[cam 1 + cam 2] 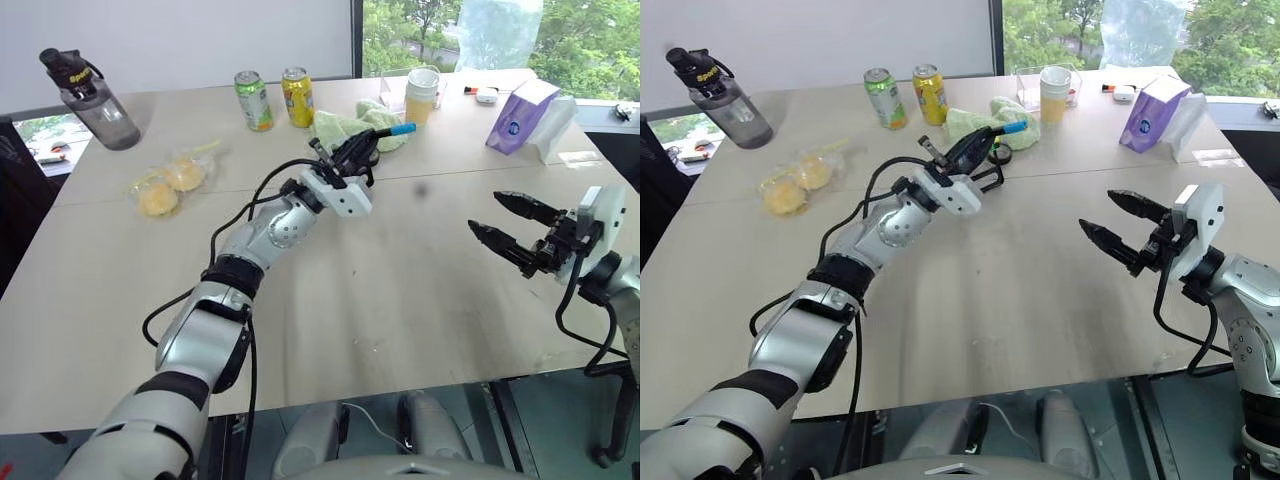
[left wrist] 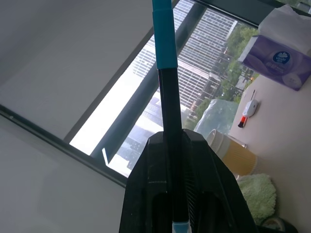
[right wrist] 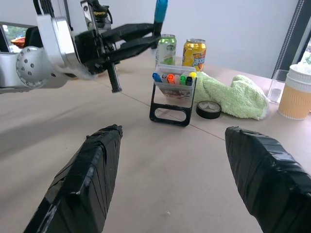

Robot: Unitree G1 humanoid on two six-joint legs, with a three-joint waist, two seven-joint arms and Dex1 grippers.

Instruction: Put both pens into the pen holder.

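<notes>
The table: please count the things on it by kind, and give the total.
Drink cans: 2, green, yellow
Water bottle: 1
Paper cup: 1
Tissue box: 1
Green cloth: 1
Pen holder: 1
Tape roll: 1
Bag of buns: 1
Clear plastic box: 1
Small white-and-red gadget: 1
Total: 11

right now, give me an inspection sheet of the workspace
surface: pale wooden table, bare in the near half
job's things: blue-ended pen held in the left hand; pen holder upright beside the green towel, markers in it; second pen: not seen
clutter: water bottle, two drink cans, bagged buns, paper cup, tissue box, tape roll
hands: left hand shut on the pen, above the table; right hand open, empty
cables: black cables along the left arm
surroundings: window with trees behind
</notes>
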